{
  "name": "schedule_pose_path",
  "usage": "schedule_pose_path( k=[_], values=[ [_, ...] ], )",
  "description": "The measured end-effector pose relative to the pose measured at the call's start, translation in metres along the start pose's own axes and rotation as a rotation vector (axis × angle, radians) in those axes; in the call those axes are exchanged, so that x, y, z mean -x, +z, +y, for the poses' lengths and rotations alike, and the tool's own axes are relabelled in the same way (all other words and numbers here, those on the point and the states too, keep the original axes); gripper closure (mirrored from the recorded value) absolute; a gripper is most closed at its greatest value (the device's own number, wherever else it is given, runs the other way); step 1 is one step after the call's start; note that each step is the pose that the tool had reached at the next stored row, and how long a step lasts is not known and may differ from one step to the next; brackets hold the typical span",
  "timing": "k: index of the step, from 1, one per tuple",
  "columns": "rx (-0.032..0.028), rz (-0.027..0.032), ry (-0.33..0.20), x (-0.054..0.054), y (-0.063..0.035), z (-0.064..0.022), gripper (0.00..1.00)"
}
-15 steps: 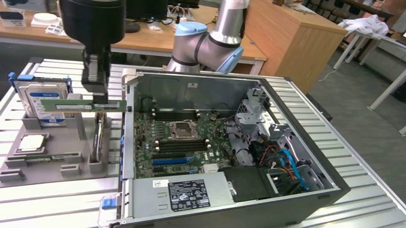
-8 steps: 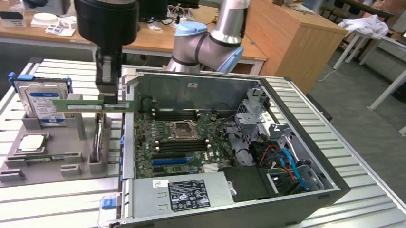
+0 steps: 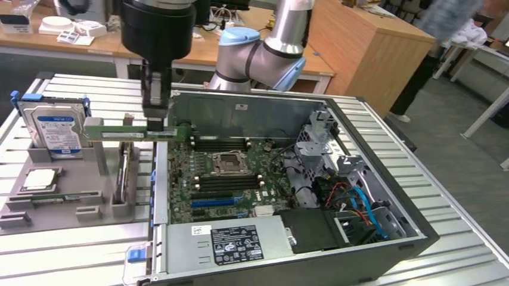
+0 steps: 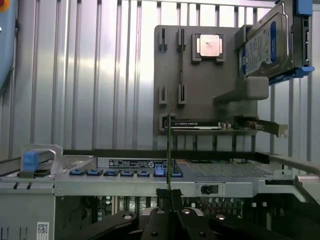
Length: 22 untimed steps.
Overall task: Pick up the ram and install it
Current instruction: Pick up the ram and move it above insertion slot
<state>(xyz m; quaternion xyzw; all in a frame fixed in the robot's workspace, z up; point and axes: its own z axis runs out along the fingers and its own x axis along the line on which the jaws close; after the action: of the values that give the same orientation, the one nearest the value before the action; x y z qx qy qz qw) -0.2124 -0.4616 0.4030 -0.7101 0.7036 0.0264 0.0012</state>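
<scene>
The ram (image 3: pixel 119 131), a long thin green stick, hangs level in the air with my gripper (image 3: pixel 160 122) shut on it near one end. It sits over the wall of the open computer case (image 3: pixel 413 232) on the exterior view's left, between the grey holder (image 3: pixel 47 205) and the motherboard (image 3: pixel 230 179). In the wrist view the ram (image 4: pixel 170 150) appears edge-on as a thin line rising from my gripper (image 4: pixel 170 196). Dark memory slots (image 3: pixel 226 186) lie beside the processor socket (image 3: pixel 226 161), below and toward the exterior view's right of the stick.
The grey holder carries a hard drive (image 3: pixel 54 128) with a blue label, a square silver processor (image 3: pixel 40 179) and an expansion card (image 4: pixel 215 125). A power supply (image 3: pixel 230 241) fills the case's near corner. Cables (image 3: pixel 358 202) crowd its right side. A person (image 3: pixel 433 47) stands far right.
</scene>
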Motion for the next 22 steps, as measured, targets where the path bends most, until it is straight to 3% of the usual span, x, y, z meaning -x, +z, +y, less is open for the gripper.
schedule_pose_path(
  k=[22],
  values=[
    [0.0015, -0.0001, 0.0, -0.002, -0.0021, -0.0591, 0.89]
  ],
)
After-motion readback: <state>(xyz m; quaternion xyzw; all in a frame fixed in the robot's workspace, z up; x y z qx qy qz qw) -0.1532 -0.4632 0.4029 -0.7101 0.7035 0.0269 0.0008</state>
